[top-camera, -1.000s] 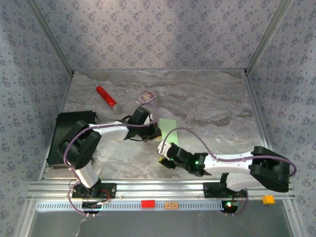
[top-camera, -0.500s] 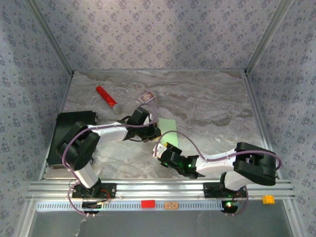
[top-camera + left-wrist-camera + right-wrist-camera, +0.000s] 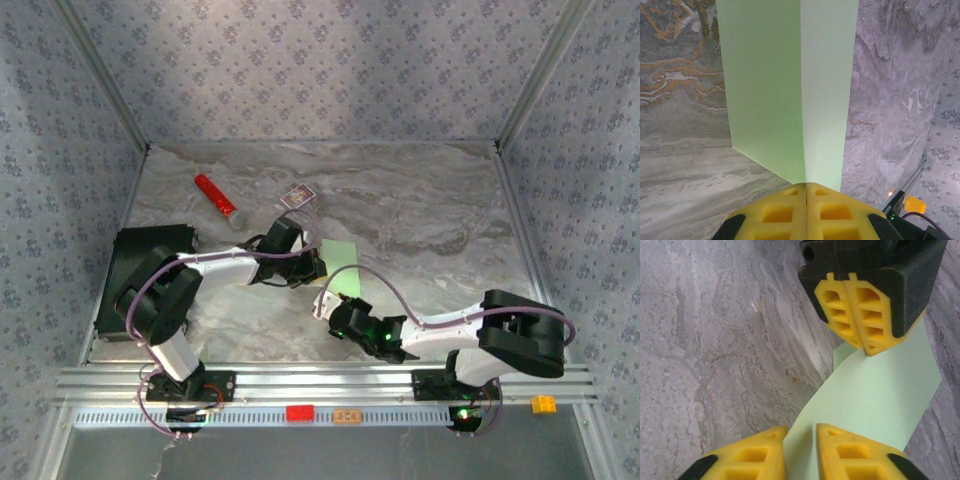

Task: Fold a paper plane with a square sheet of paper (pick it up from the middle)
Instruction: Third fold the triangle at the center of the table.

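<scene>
The square sheet of paper (image 3: pixel 341 254) is pale green and creased down its middle, raised off the marble table (image 3: pixel 420 220). My left gripper (image 3: pixel 318 268) is shut on the sheet's folded corner. In the left wrist view the paper (image 3: pixel 785 90) fans out in two panels from the closed yellow pads (image 3: pixel 790 210). In the right wrist view the paper (image 3: pixel 875 395) curves down from the left gripper (image 3: pixel 860 346) into my right gripper (image 3: pixel 800 434). One edge lies between the right fingers, which stand a narrow gap apart.
A red cylinder (image 3: pixel 214 196) and a small purple-and-white card box (image 3: pixel 296 197) lie at the back left. A black block (image 3: pixel 140 275) sits against the left wall. Patterned walls close in the table on three sides.
My right arm has pushed left and forward to the paper's near edge, and its jaws have narrowed around that edge. The left gripper has kept its grip and place.
</scene>
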`<action>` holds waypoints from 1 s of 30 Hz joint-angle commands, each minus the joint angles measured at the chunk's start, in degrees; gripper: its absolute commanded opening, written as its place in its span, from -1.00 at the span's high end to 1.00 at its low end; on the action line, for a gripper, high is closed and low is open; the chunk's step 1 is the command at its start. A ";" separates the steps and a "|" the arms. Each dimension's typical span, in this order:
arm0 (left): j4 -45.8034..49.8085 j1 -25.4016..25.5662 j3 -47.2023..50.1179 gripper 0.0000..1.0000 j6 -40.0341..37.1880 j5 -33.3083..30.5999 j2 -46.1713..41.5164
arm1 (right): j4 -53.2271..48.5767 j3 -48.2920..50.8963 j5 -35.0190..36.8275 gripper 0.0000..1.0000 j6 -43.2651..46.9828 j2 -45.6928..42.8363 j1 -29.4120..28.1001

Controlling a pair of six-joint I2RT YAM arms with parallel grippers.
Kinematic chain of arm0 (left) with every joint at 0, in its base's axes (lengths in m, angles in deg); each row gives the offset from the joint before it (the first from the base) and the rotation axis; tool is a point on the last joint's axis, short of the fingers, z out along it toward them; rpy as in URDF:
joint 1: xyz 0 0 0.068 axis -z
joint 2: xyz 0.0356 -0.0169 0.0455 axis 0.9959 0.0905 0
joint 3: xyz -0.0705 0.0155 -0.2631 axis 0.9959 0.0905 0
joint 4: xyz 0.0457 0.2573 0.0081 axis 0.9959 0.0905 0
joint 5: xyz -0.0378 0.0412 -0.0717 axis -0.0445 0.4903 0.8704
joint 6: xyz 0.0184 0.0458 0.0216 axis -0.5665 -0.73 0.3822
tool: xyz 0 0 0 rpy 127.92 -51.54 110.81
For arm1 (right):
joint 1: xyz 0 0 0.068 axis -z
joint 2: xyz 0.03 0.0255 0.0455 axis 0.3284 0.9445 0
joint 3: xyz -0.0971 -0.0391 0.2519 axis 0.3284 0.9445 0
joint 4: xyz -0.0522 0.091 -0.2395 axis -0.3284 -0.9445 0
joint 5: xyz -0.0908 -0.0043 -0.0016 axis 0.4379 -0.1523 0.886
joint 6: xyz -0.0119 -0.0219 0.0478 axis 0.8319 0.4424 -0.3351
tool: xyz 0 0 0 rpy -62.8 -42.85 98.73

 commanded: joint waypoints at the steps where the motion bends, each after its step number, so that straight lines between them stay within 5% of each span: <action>1: -0.32 -0.37 -0.11 1.00 -0.01 0.81 -1.38 | 0.79 0.95 1.07 0.55 -1.29 -0.98 -0.12; 21: 0.53 -0.38 -0.11 0.98 -0.28 0.12 -1.45 | -0.46 0.61 2.00 0.98 -2.70 -1.06 0.21; 25: 2.55 -0.43 -0.12 0.74 -0.95 -1.55 -2.08 | -1.48 0.42 1.17 1.00 -4.06 -1.70 0.58; 30: 11.68 -0.56 -2.02 0.22 -4.35 -7.49 -4.37 | -5.07 -0.01 -6.21 1.00 -9.73 -4.04 4.03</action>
